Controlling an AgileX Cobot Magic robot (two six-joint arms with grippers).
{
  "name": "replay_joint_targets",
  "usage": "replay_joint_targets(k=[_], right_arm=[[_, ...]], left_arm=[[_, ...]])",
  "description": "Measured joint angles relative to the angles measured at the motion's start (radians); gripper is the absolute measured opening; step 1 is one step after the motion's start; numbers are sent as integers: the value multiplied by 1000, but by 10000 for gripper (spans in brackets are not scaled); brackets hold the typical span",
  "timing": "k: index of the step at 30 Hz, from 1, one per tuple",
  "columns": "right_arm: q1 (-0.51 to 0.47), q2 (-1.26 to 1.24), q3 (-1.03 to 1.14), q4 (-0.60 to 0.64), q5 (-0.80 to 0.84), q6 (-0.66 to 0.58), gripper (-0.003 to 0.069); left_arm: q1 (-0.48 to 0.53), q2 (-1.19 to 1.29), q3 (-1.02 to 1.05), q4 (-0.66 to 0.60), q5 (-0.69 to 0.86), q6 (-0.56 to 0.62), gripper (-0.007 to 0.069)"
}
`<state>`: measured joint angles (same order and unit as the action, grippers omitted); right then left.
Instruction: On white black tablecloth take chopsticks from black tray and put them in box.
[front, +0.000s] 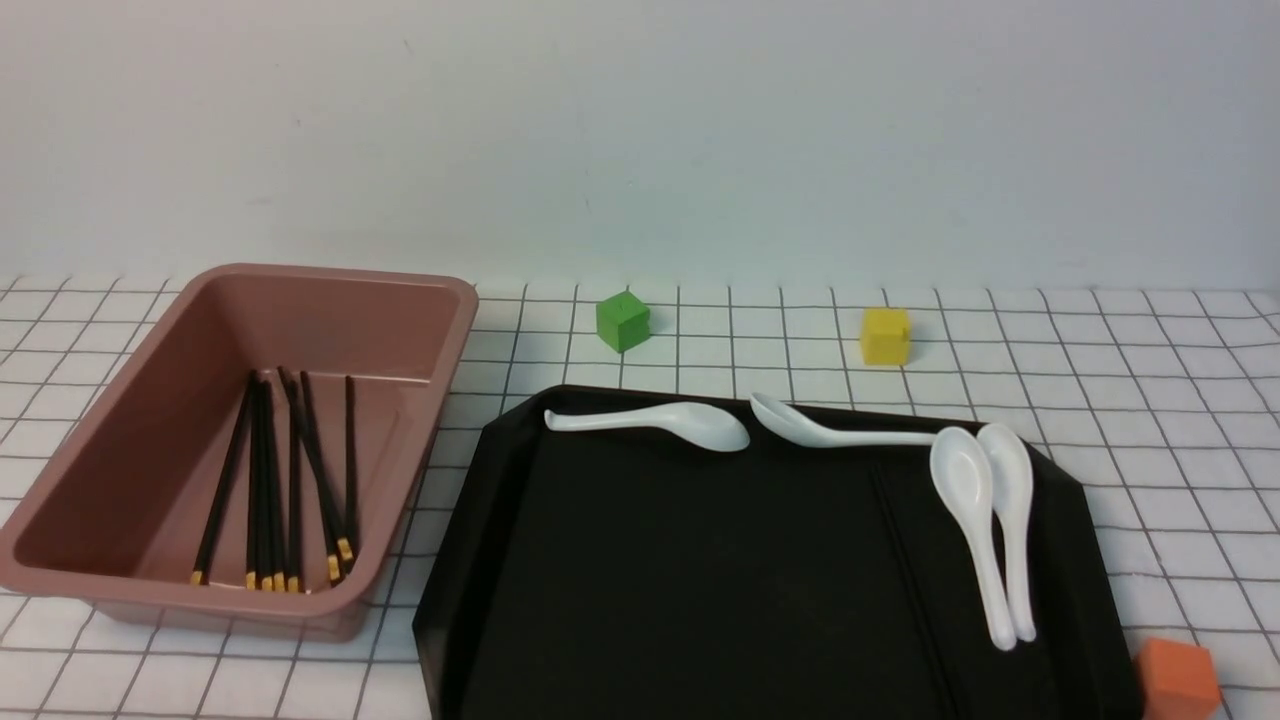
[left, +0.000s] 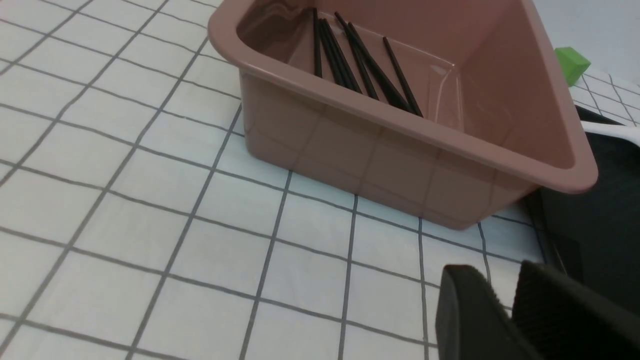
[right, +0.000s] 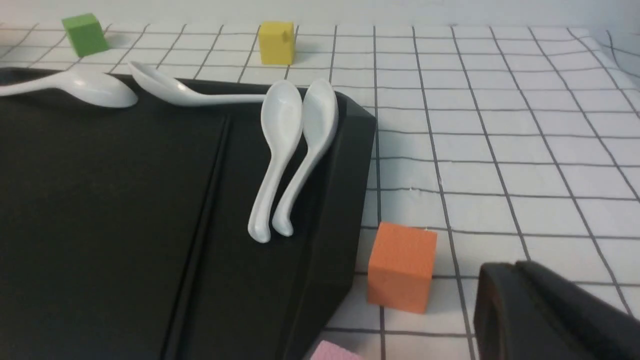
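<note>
Several black chopsticks (front: 280, 480) with yellow ends lie inside the pink box (front: 330, 275) at the left of the tablecloth (front: 1150, 400). They also show in the left wrist view (left: 350, 65), in the box (left: 400, 125). The black tray (front: 700, 580) lies right of the box. A thin dark straight line (right: 200, 225) crosses the tray; I cannot tell whether it is a chopstick or a groove. Neither gripper shows in the front view. My left gripper (left: 500, 275) is slightly open and empty, low over the cloth near the box's corner. My right gripper (right: 515, 267) is shut and empty beside the tray's right edge.
Several white spoons (front: 965, 520) lie along the tray's far and right sides. A green cube (front: 622, 321) and a yellow cube (front: 886, 336) stand behind the tray. An orange cube (right: 400, 265) and a pink block (right: 332, 351) sit by the tray's near right corner.
</note>
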<state>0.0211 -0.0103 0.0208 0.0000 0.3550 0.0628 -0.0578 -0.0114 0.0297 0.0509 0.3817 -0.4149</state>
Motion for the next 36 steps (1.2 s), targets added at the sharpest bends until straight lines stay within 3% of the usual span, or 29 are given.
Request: replay_joint_targets(k=[36], right_arm=[[0,0,-2,0,9,0,83]], left_arm=[[0,0,0,0,-1,0,176]])
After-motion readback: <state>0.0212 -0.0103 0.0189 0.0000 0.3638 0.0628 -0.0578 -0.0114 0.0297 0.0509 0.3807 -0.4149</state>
